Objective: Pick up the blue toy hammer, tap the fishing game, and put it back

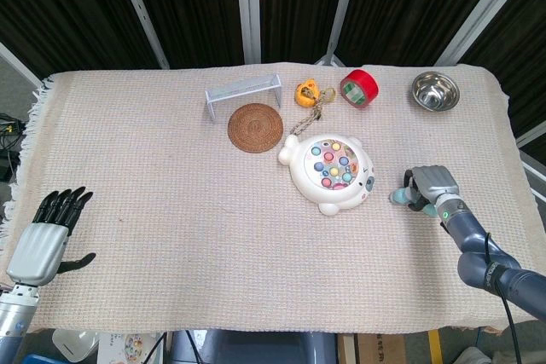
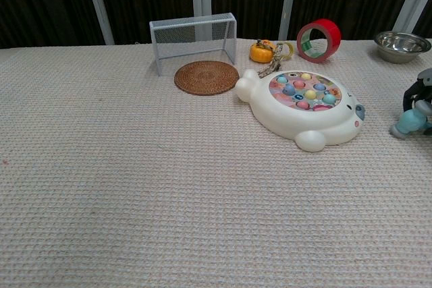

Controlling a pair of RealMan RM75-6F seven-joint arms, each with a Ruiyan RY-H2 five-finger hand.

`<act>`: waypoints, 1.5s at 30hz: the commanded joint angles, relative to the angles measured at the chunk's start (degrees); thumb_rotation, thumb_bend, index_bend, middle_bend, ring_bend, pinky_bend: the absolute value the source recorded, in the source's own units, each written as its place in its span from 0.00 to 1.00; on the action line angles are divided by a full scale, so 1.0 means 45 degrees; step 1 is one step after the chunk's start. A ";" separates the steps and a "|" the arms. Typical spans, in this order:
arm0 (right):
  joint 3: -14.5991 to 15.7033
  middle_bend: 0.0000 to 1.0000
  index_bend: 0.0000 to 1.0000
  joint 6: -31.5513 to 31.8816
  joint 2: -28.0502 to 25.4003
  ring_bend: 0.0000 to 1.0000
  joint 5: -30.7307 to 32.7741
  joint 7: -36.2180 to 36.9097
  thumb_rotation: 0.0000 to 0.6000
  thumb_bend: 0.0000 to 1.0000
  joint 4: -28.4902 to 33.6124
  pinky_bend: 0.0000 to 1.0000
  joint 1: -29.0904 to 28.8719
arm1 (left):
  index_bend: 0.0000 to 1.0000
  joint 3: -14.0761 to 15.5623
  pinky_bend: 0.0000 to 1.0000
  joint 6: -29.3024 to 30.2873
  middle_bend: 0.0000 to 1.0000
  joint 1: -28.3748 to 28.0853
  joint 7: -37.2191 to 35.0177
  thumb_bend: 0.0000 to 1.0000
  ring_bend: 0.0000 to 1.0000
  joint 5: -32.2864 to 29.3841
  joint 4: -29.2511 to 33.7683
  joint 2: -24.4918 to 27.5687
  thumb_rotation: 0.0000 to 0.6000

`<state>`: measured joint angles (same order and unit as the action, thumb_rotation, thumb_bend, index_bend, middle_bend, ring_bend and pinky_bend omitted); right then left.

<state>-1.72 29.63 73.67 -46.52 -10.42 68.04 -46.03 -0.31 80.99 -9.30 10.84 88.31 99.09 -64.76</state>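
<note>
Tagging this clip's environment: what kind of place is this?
Likely a lab test bench, not a home: a table under a woven cloth, black curtains on metal posts behind, and unrelated props laid out, such as a fishing game, tape roll and steel bowl.

A table covered by a beige woven cloth (image 1: pixel 153 168) carries everything. Along its far side lie a small wire goal (image 1: pixel 243 95), a round woven coaster (image 1: pixel 255 127), an orange toy (image 1: pixel 308 91), a red tape roll (image 1: pixel 358 87) and a steel bowl (image 1: pixel 435 91). The white fishing game (image 1: pixel 330 172) sits nearer the middle, and the blue toy hammer (image 1: pixel 401 199) seems to rest on the cloth just beside it.
</note>
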 commanded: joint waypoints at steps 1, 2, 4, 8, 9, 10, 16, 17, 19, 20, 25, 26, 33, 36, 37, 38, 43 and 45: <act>0.0035 0.48 0.44 0.0003 0.0012 0.30 0.0095 -0.0068 1.00 0.27 0.0003 0.24 -0.0043 | 0.00 0.0001 0.00 -0.0007 0.00 -0.0006 -0.0007 0.04 0.00 0.0008 -0.0005 0.0004 1.00; 0.0046 0.48 0.44 0.0006 0.0012 0.30 0.0118 -0.0082 1.00 0.27 0.0011 0.24 -0.0049 | 0.00 -0.0001 0.00 -0.0003 0.00 -0.0007 -0.0011 0.04 0.00 0.0013 -0.0006 0.0005 1.00; 0.0074 0.48 0.44 0.0017 0.0001 0.30 0.0171 -0.0113 1.00 0.27 0.0045 0.22 -0.0057 | 0.00 -0.0004 0.00 0.0004 0.00 -0.0006 -0.0027 0.04 0.00 0.0015 -0.0009 0.0003 1.00; 0.0123 0.45 0.38 0.0094 -0.0049 0.27 0.0215 -0.0170 1.00 0.26 0.0171 0.18 -0.0051 | 0.00 -0.0011 0.00 -0.0008 0.00 -0.0021 -0.0040 0.04 0.00 0.0027 -0.0025 -0.0004 1.00; 0.0134 0.44 0.35 0.0116 -0.0067 0.25 0.0210 -0.0181 1.00 0.26 0.0214 0.16 -0.0046 | 0.00 -0.0010 0.00 -0.0010 0.00 -0.0026 -0.0038 0.04 0.00 0.0036 -0.0025 -0.0004 1.00; 0.0161 0.41 0.30 0.0139 -0.0107 0.23 0.0211 -0.0209 1.00 0.26 0.0283 0.15 -0.0041 | 0.00 -0.0010 0.00 -0.0008 0.00 -0.0029 -0.0043 0.04 0.00 0.0050 -0.0022 -0.0006 1.00; 0.0233 0.30 0.12 0.0155 -0.0254 0.14 0.0407 -0.0331 1.00 0.19 0.0513 0.09 -0.0099 | 0.00 -0.0004 0.00 0.0011 0.00 -0.0023 -0.0077 0.04 0.00 0.0070 -0.0053 -0.0026 1.00; 0.0243 0.28 0.10 0.0153 -0.0267 0.13 0.0446 -0.0358 1.00 0.17 0.0535 0.09 -0.0119 | 0.00 0.0000 0.00 0.0012 0.00 -0.0017 -0.0087 0.04 0.00 0.0066 -0.0057 -0.0027 1.00; 0.0276 0.24 0.07 0.0139 -0.0287 0.10 0.0517 -0.0421 1.00 0.15 0.0582 0.08 -0.0161 | 0.00 0.0000 0.00 0.0028 0.00 -0.0005 -0.0108 0.04 0.00 0.0058 -0.0067 -0.0023 1.00; 0.0309 0.21 0.04 0.0119 -0.0303 0.07 0.0579 -0.0472 1.00 0.14 0.0619 0.07 -0.0194 | 0.00 -0.0002 0.00 0.0038 0.00 0.0002 -0.0120 0.04 0.00 0.0054 -0.0077 -0.0022 1.00; 0.0299 0.12 0.00 0.0312 -0.0586 0.01 0.0687 -0.0443 1.00 0.14 0.1175 0.04 -0.0166 | 0.00 -0.0032 0.00 0.0079 0.00 0.0010 -0.0177 0.04 0.00 0.0038 -0.0101 -0.0003 1.00; 0.0246 0.12 0.00 0.0462 -0.0722 0.00 0.0634 -0.0358 1.00 0.14 0.1406 0.04 -0.0096 | 0.00 -0.0041 0.00 0.0082 0.00 0.0009 -0.0187 0.04 0.00 0.0029 -0.0104 0.0004 1.00; -0.0241 0.11 0.00 0.2627 -0.2618 0.00 -0.0849 0.0922 1.00 0.14 0.4440 0.04 0.1254 | 0.00 -0.0086 0.00 0.0112 0.00 0.0015 -0.0329 0.04 0.00 -0.0020 -0.0161 -0.0008 1.00; -0.0429 0.11 0.00 0.3963 -0.3336 0.00 -0.1909 0.1941 1.00 0.14 0.5636 0.04 0.2205 | 0.00 -0.0105 0.00 0.0143 0.00 0.0036 -0.0440 0.04 0.00 -0.0058 -0.0250 -0.0076 1.00; -0.0487 0.11 0.00 0.4448 -0.3487 0.00 -0.2207 0.2294 1.00 0.14 0.5902 0.04 0.2530 | 0.00 -0.0105 0.00 0.0158 0.00 0.0046 -0.0474 0.04 0.00 -0.0063 -0.0280 -0.0093 1.00; -0.0517 0.11 0.01 0.4948 -0.3591 0.00 -0.2532 0.2614 1.00 0.14 0.6119 0.04 0.2855 | 0.00 -0.0105 0.00 0.0179 0.00 0.0060 -0.0522 0.04 0.00 -0.0064 -0.0313 -0.0109 1.00; -0.0305 0.11 0.06 0.7981 -0.3552 0.00 -0.4373 0.3670 1.00 0.15 0.6473 0.04 0.4674 | 0.00 -0.0147 0.00 0.0478 0.00 0.0182 -0.0961 0.04 0.00 0.0005 -0.0565 -0.0205 1.00; -0.0141 0.11 0.08 0.9559 -0.3099 0.00 -0.5146 0.3578 1.00 0.15 0.6140 0.04 0.5459 | 0.00 -0.0140 0.00 0.0713 0.00 0.0257 -0.1133 0.04 0.00 0.0172 -0.0726 -0.0290 1.00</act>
<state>-3.12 62.54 58.58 -63.12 3.51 95.44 -28.11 -0.92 83.51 -8.44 6.33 88.55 96.36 -65.75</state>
